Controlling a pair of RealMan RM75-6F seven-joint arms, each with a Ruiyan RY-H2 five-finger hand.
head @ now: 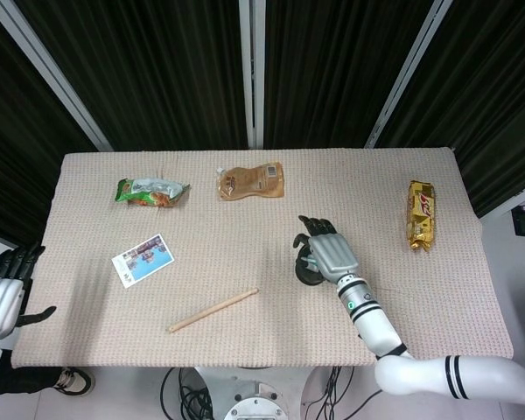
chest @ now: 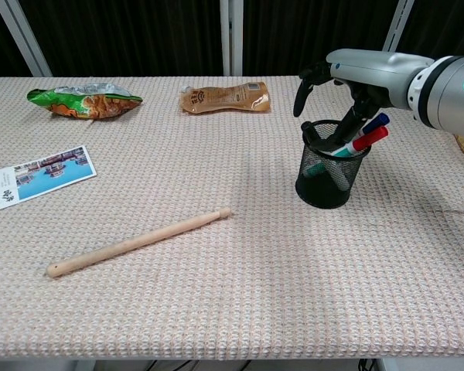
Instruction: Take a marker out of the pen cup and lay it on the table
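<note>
We see our right hand (chest: 354, 77) up over the round black wire-mesh pen cup (chest: 332, 165), which stands on the beige woven table cover (chest: 240, 294). Its fingers (chest: 303, 91) curl down over the cup's rim, and one reaches in beside the markers. We cannot tell if it has pinched a marker. In the head view our right hand (head: 330, 253) hides most of the pen cup (head: 308, 275).

The markers are all in the cup. The red-capped marker (chest: 369, 138) and the blue-capped marker (chest: 374, 122) lean out to the right, and a black-capped marker (chest: 310, 134) leans to the left.

Our left hand (head: 3, 293) is off the left edge of the table, holding nothing, with its fingers apart.

On the table we also see a long wooden stick (chest: 138, 242), a photo card (chest: 44, 175), a green snack bag (chest: 83, 100), a brown pouch (chest: 224, 97) and a gold snack bag (head: 422, 213).
</note>
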